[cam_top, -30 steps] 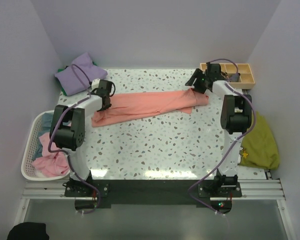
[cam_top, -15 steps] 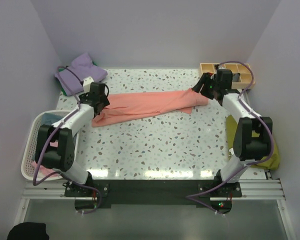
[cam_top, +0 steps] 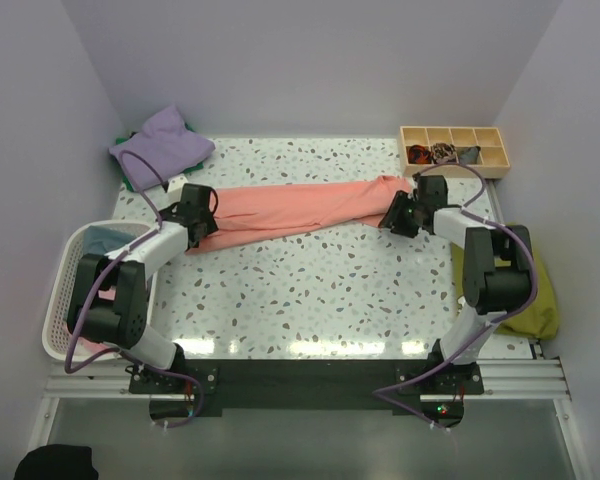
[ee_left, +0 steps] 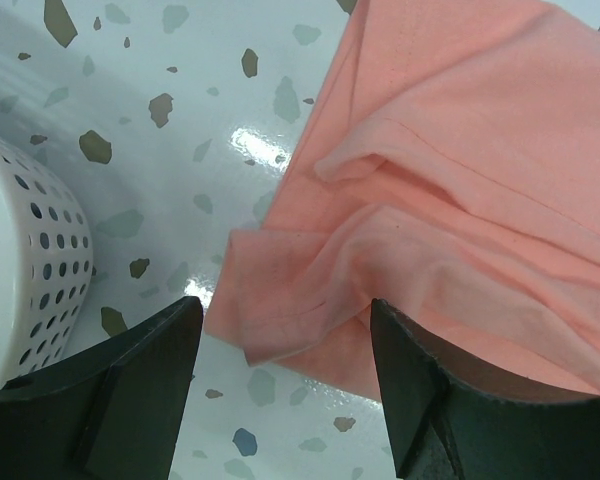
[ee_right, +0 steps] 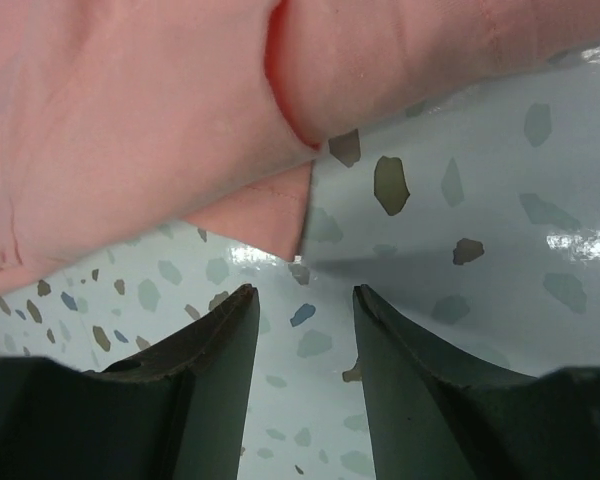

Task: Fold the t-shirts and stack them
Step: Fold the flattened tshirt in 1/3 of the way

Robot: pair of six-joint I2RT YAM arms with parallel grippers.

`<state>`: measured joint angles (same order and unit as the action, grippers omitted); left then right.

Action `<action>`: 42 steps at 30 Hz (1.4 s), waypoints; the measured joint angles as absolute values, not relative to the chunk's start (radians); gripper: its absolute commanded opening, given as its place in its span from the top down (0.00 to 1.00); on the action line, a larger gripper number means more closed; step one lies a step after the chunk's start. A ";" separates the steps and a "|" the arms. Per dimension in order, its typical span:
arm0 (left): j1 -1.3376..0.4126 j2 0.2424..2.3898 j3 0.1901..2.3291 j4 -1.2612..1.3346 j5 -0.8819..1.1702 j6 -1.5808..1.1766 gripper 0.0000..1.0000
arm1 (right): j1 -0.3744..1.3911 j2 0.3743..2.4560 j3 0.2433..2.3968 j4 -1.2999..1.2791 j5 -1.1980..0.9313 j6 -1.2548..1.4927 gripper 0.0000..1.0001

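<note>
The salmon-pink t-shirt (cam_top: 300,207) lies stretched in a long band across the far half of the table. My left gripper (cam_top: 196,216) is open at its left end; in the left wrist view the shirt's hemmed corner (ee_left: 280,320) lies between the open fingers (ee_left: 140,390). My right gripper (cam_top: 400,215) is open at the right end; in the right wrist view a folded corner (ee_right: 270,215) sits just ahead of the empty fingertips (ee_right: 215,340). A lavender shirt (cam_top: 160,145) lies at the back left. Pink and light blue shirts (cam_top: 100,330) lie in the basket.
A white perforated laundry basket (cam_top: 65,290) stands at the left edge, near my left gripper; its wall shows in the left wrist view (ee_left: 30,250). A wooden compartment tray (cam_top: 455,148) stands at the back right. An olive-green cloth (cam_top: 525,290) lies off the right edge.
Both grippers have moved toward the near side, the left one rising a little and the right one coming down a little, to the shirt's two corners. The shirt has hardly shifted.
</note>
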<state>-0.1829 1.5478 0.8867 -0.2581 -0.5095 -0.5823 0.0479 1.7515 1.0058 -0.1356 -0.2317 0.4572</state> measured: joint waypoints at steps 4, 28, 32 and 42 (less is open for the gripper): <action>-0.183 1.548 0.886 -0.255 -0.509 -0.582 0.27 | 0.052 1.813 1.024 -0.105 -0.249 0.466 0.56; -0.183 1.561 0.886 -0.259 -0.518 -0.582 0.28 | 0.120 1.833 1.055 -0.121 -0.205 0.476 1.00; -0.183 1.547 0.886 -0.272 -0.517 -0.582 0.28 | 0.132 1.652 0.959 -0.176 -0.191 0.469 1.00; -0.206 1.431 0.878 -0.293 -0.515 -0.582 0.28 | 0.176 1.249 0.754 -0.268 -0.139 0.489 0.54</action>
